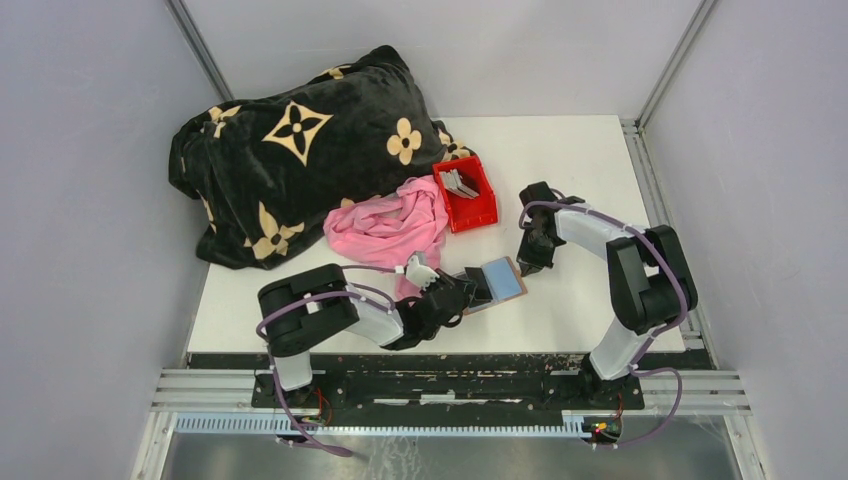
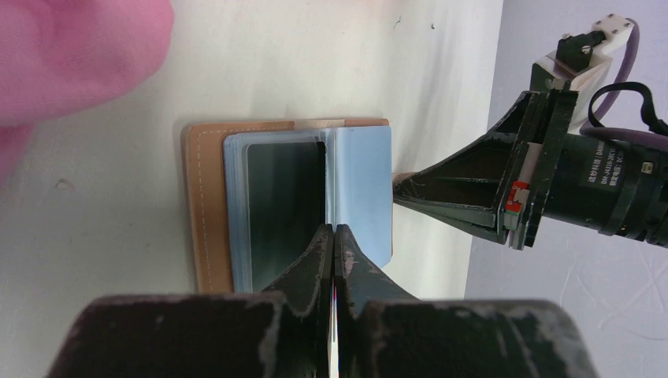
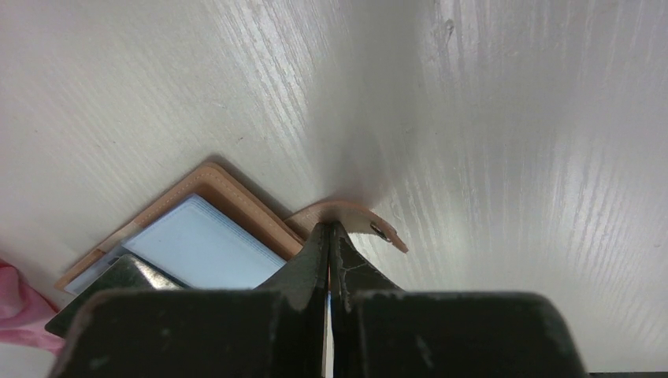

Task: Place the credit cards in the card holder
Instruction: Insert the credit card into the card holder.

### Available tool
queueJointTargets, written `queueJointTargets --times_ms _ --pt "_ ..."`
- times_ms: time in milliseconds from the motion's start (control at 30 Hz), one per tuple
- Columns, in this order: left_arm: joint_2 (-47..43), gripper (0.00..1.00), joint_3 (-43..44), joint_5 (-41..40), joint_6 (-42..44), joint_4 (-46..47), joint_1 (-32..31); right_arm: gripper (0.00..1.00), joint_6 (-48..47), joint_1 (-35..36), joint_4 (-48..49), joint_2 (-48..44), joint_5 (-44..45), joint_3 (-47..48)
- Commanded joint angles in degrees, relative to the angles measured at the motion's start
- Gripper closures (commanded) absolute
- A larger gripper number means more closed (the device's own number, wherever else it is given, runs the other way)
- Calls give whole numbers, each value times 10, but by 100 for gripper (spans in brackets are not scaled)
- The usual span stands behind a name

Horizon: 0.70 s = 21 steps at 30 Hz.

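Note:
The brown card holder lies open on the table, its light blue inner panels facing up. A dark card lies on its left half. My left gripper is shut, its tips at the dark card's right edge by the fold. My right gripper is shut, its tips pressed against the holder's curled snap tab. In the top view the left gripper and right gripper flank the holder. Several grey cards stand in a red bin.
The red bin sits behind the holder. A pink cloth lies left of it, close to my left arm. A large black blanket fills the back left. The table's right edge runs close behind the right arm.

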Motion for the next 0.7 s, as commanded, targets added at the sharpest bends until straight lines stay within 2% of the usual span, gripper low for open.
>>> queueJointTargets --times_ms 0,200,433,667 --pt "20 97 4 -30 -28 51 -7 99 -7 2 -16 5 1 24" --pt "41 97 2 -30 -31 74 -12 99 -20 3 -37 15 -11 25" --pt "50 97 -44 -46 -39 149 -13 99 -30 4 -55 33 -41 25" --pt "25 97 -94 -60 -22 188 -3 99 -17 43 -52 43 -38 23"
